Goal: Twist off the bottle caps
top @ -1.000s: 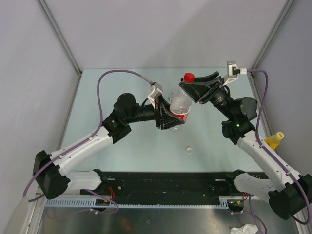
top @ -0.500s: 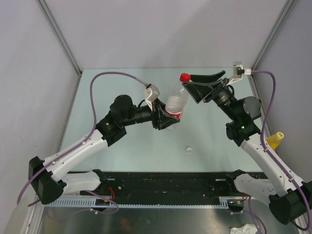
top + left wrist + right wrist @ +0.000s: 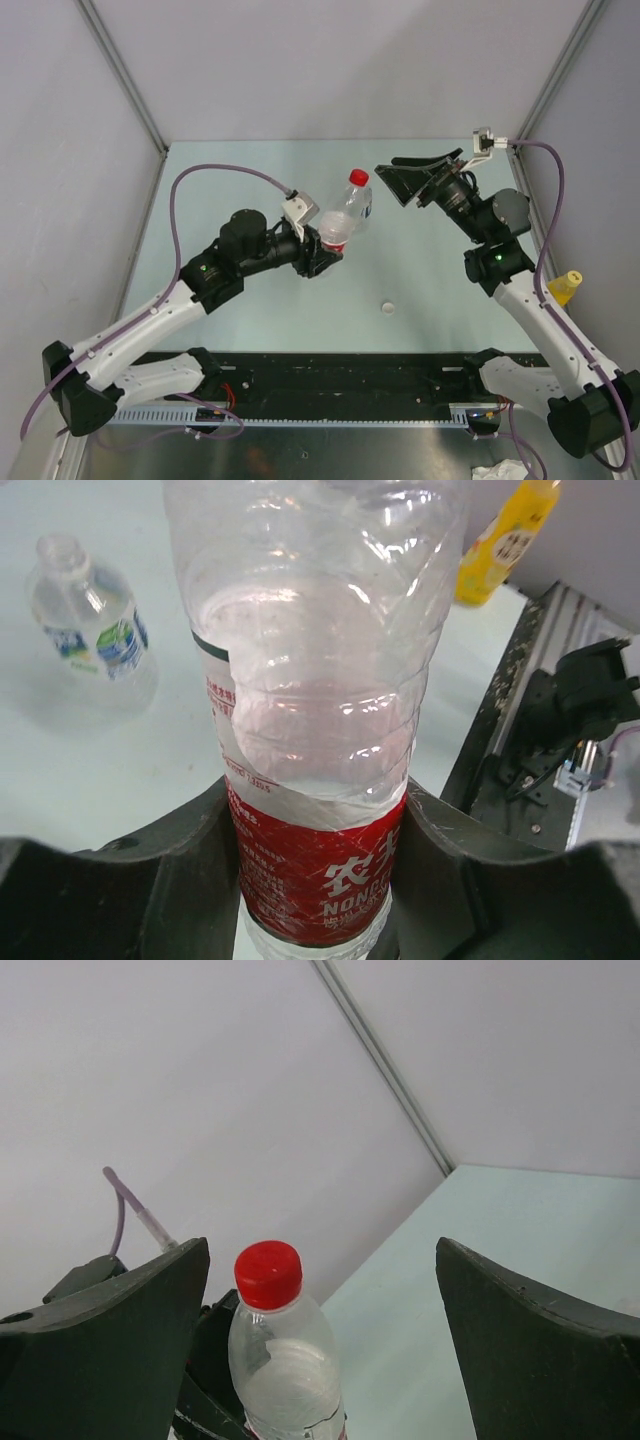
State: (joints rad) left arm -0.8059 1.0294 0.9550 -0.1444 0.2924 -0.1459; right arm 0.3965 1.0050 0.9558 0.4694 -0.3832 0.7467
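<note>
While the table [image 3: 200,190] carried both arm bases at its near edge, the L arm [image 3: 150,315] reached toward centre w/ the left gripper [image 3: 320,257] clamped on the lower body of the red-label bottle [image 3: 347,215]. Its fingers [image 3: 180,890] pressed the label from both sides. That bottle was held tilted, neck pointing toward the right gripper [image 3: 392,172]. The right gripper's fingers were spread wide & gripped nothing; it sat near the bottle top, not touching it. The orange-yellow bottle [image 3: 563,288] stood by the table's right edge beside the R arm [image 3: 540,320], yellow cap [image 3: 571,275] on. The blue-green-label bottle [image 3: 90,620] stood on the table w/ a bare neck, seen in the left wrist view and, behind the held bottle, in the top external view. The red cap [image 3: 358,177] sat on the held bottle. The white cap [image 3: 387,308] lay loose on the table btwn the arms, toward the near edge.
</note>
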